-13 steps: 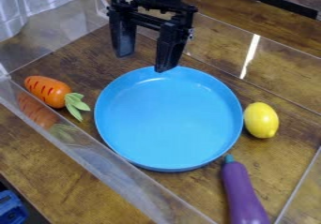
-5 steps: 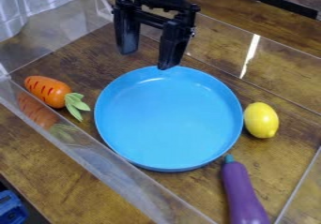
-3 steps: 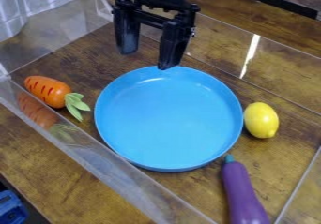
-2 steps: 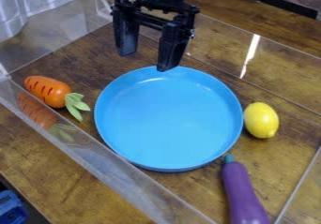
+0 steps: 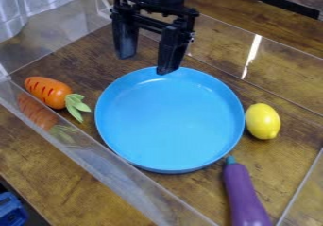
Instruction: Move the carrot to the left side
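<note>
The carrot (image 5: 48, 91) is small, orange with darker ridges, and lies on the wooden table at the far left with its green leaves (image 5: 78, 105) pointing right toward the blue plate (image 5: 169, 116). My gripper (image 5: 146, 54) hangs above the far rim of the plate, well behind and to the right of the carrot. Its two black fingers (image 5: 124, 39) stand apart and hold nothing.
A yellow lemon (image 5: 263, 121) sits right of the plate. A purple eggplant (image 5: 244, 196) lies at the front right. A clear plastic wall (image 5: 76, 145) runs along the left and front edges of the table.
The gripper has drifted very slightly to the left and stays open. The carrot, plate, lemon and eggplant have not moved.
</note>
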`<state>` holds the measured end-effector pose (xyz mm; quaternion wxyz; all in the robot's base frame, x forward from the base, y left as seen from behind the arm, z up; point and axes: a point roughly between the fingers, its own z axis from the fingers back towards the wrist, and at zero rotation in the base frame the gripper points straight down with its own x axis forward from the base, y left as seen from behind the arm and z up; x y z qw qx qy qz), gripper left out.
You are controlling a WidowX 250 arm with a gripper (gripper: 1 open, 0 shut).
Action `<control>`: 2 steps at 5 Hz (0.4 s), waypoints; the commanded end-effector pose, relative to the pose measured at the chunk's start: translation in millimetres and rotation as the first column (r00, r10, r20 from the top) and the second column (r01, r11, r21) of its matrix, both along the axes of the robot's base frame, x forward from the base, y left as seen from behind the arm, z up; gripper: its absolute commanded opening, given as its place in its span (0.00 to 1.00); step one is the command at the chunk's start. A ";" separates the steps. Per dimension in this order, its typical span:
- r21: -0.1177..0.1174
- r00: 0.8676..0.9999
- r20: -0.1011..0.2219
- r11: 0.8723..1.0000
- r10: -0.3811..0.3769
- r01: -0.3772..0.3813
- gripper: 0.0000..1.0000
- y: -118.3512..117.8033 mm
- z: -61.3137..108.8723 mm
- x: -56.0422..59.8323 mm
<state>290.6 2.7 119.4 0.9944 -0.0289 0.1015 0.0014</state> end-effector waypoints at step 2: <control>-0.002 0.999 0.048 1.000 -0.014 0.014 1.00 -1.4 12.5 2.9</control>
